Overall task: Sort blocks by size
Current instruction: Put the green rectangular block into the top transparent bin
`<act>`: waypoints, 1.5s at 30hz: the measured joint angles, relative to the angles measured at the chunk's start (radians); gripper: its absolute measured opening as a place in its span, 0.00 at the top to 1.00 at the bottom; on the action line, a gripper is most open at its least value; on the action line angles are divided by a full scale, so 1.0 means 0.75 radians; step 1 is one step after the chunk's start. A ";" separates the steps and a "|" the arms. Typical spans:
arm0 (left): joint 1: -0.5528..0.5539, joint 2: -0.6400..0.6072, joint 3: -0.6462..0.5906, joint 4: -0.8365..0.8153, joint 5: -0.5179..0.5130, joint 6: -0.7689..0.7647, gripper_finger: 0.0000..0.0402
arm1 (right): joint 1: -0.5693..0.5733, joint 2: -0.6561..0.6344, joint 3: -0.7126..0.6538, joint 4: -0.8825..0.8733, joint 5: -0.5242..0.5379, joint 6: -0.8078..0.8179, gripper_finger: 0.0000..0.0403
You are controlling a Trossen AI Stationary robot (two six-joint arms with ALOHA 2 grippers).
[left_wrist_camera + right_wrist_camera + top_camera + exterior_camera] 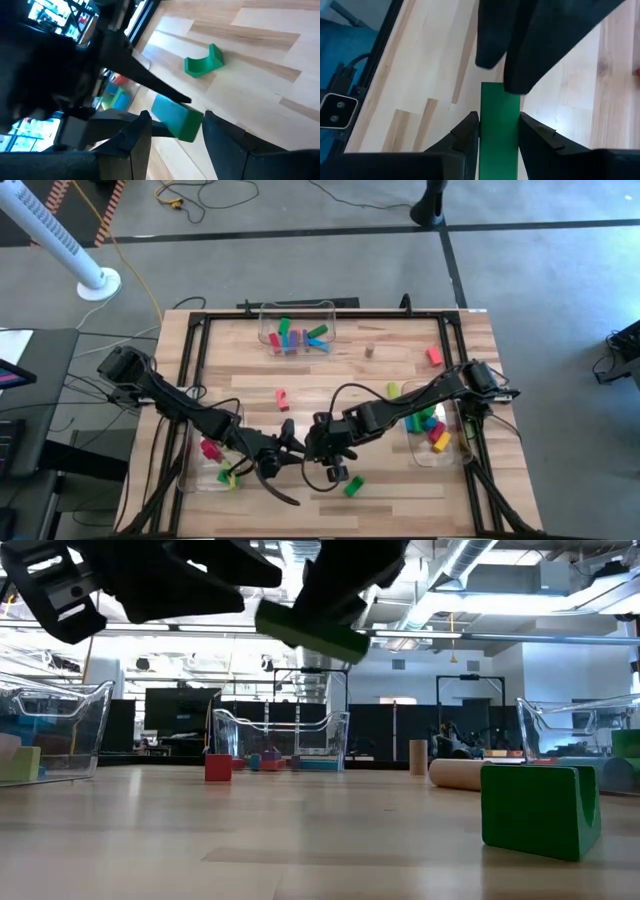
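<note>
Holding mixed blocks, 3 clear bins ring the table.

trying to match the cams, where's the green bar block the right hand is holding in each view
high view: hidden among the two hands at lower centre, not clearly visible.
low view: green bar block held aloft, upper centre.
left wrist view: bottom centre, gripped by the other arm.
right wrist view: bottom centre, between the right hand fingers.
Shared landmark: green arch block, on the table nearby.

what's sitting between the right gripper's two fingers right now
A flat green block, pinched between the right gripper's fingers, clearest in the right wrist view.
</note>
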 joint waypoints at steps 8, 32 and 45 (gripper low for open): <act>0.000 0.000 0.000 0.011 0.005 0.037 0.59 | -0.004 -0.001 0.056 0.003 -0.001 -0.044 0.65; 0.000 -0.004 0.005 0.109 0.001 0.104 0.75 | -0.012 -0.058 0.058 0.082 -0.044 -0.071 0.65; -0.004 -0.002 0.004 0.106 0.001 0.111 0.86 | -0.012 -0.064 0.058 0.041 -0.040 -0.062 0.64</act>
